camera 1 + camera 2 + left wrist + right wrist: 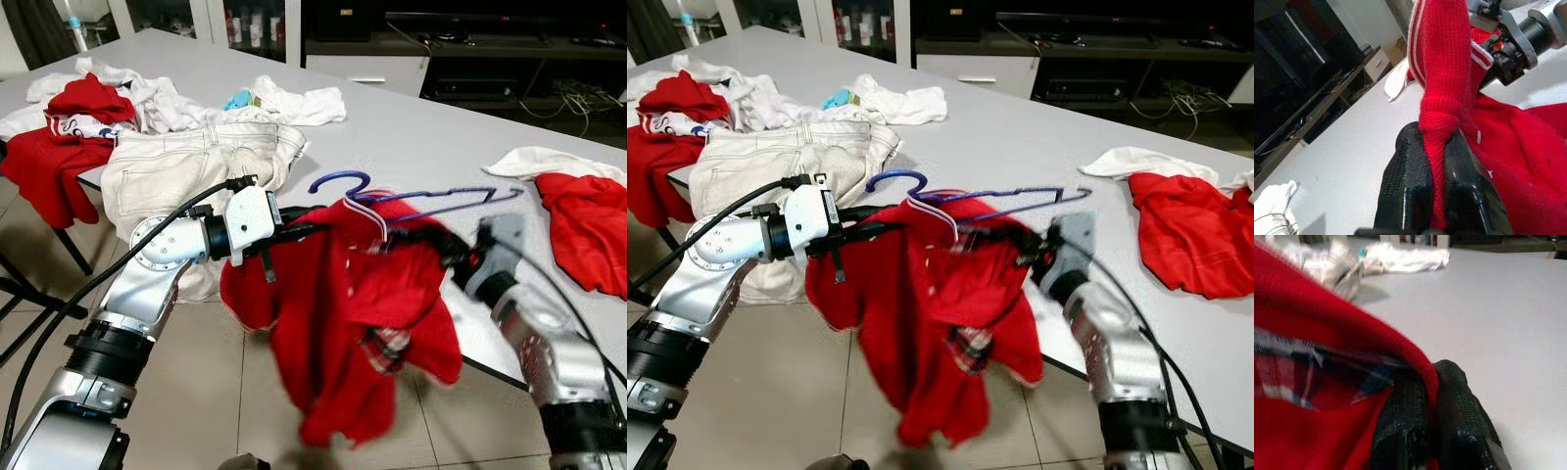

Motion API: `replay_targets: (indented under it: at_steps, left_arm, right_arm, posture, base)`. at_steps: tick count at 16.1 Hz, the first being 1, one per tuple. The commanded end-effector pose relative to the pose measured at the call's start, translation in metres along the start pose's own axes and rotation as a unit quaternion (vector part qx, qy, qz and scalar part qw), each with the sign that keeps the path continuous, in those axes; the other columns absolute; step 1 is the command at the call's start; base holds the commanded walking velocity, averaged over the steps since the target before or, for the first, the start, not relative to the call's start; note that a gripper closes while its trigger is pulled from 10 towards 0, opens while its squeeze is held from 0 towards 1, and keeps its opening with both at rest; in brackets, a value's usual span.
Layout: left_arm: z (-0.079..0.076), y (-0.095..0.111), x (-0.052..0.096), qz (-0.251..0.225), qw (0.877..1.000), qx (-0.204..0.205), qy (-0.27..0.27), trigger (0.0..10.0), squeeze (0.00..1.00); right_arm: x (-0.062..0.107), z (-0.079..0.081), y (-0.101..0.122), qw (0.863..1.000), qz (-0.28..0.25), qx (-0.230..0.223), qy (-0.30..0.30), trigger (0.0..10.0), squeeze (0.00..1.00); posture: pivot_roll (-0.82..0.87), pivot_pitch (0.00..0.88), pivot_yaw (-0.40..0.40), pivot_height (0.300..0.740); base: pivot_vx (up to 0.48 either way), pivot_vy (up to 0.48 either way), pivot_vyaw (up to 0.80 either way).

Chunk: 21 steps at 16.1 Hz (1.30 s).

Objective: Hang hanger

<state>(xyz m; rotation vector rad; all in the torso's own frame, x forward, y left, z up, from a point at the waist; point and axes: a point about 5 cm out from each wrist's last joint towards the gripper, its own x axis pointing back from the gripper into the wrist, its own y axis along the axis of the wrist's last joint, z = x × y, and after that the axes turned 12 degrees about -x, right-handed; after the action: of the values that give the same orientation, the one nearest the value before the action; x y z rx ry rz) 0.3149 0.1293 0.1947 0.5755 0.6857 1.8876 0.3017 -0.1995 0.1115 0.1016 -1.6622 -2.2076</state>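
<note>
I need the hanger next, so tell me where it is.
The blue hanger sits in the red garment held up between the left gripper and right gripper, at the table's near edge.

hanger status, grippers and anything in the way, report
Left gripper and right gripper both shut on red garment, held between them at the table edge. Purple hanger threaded in its top. Cream jeans close beside left gripper.
</note>
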Motion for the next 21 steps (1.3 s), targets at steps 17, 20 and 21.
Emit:
replay_targets:
  at_steps: [17,20,21]
  left_arm:
    - [-0.004,-0.002,0.029,-0.032,0.963,0.178,0.202,10.0,0.0]
    - [-0.01,-0.005,0.031,-0.018,0.96,0.19,0.205,10.0,0.0]
    - [-0.017,-0.005,0.03,-0.013,0.96,0.193,0.204,10.0,0.0]
  right_arm:
    - [0.029,0.011,0.025,0.996,-0.083,-0.028,-0.018,10.0,0.0]
    - [0.029,0.015,0.024,0.997,-0.075,-0.013,-0.01,10.0,0.0]
    - [0.028,0.016,0.018,0.998,-0.052,0.012,-0.013,10.0,0.0]
  posture:
    - [-0.06,0.0,-0.005,0.74]
    - [-0.05,0.0,-0.008,0.74]
    - [-0.06,0.0,-0.006,0.74]
  base:
    - [0.0,0.0,0.0]
    - [0.0,0.0,0.0]
    - [0.0,0.0,0.0]
